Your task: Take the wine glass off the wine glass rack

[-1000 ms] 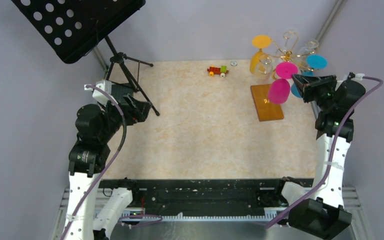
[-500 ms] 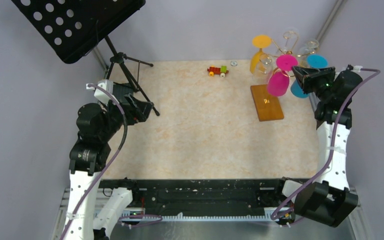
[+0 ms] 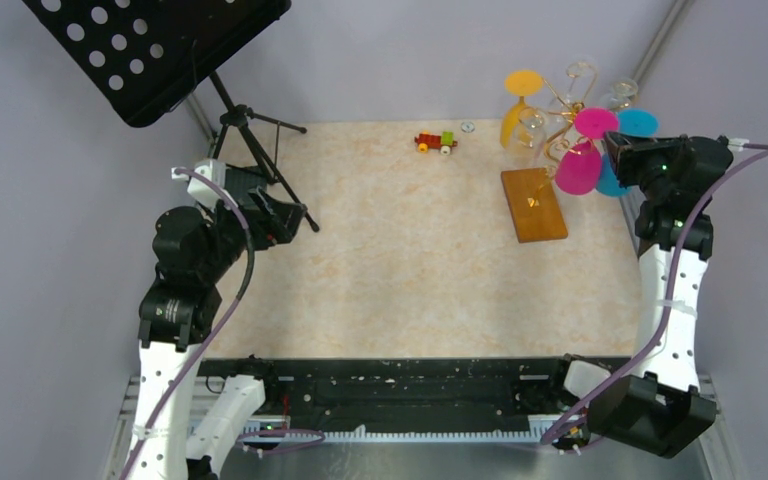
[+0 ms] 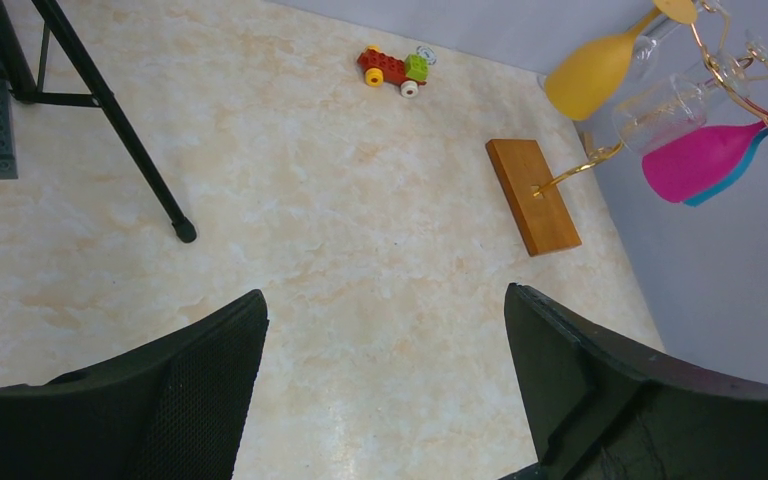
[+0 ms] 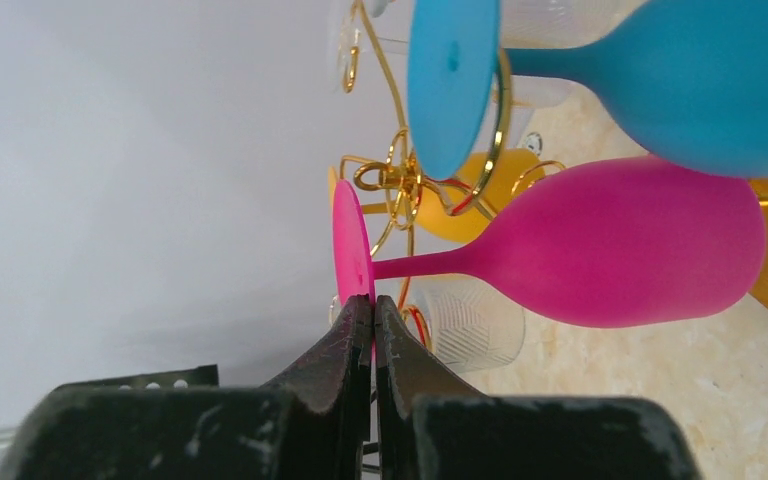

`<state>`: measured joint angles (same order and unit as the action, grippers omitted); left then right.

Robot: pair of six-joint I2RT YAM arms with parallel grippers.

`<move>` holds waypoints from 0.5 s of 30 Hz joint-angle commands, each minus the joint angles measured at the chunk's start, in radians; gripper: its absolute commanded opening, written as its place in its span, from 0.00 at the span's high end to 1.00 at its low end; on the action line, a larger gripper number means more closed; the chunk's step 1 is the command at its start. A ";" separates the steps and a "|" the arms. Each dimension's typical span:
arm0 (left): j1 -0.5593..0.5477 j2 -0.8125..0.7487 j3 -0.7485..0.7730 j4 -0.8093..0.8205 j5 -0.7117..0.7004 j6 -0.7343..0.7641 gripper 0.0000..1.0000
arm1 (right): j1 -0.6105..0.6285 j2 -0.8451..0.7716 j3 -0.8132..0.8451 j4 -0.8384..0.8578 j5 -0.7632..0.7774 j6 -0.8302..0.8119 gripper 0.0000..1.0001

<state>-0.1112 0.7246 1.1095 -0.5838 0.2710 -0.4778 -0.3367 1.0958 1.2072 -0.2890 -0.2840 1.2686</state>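
right gripper [image 5: 373, 305] is pinching magenta frosted wine glass [image 5: 620, 240] by its foot (thin hold) | best: keeping it level while sliding clear of gold wire rack [image 5: 400, 185] | left gripper [image 4: 385, 300] hanging open

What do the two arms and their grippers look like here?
The left arm and right arm have white links with black joints, each trailed by a purple cable. The left gripper and right gripper have black wedge-shaped fingers, the right's scuffed.

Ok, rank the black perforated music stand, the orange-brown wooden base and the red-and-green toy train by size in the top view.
1. black music stand, largest, though raised nearer the camera
2. wooden base
3. toy train, smallest
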 commanded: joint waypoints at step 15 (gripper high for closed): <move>-0.001 0.004 0.013 0.002 -0.019 0.068 0.08 | 0.005 -0.296 -0.044 -0.199 0.109 0.007 1.00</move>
<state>-0.1112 0.7296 1.1099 -0.6079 0.2321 -0.4423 -0.3367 0.8570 1.1698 -0.4210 -0.1661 1.3087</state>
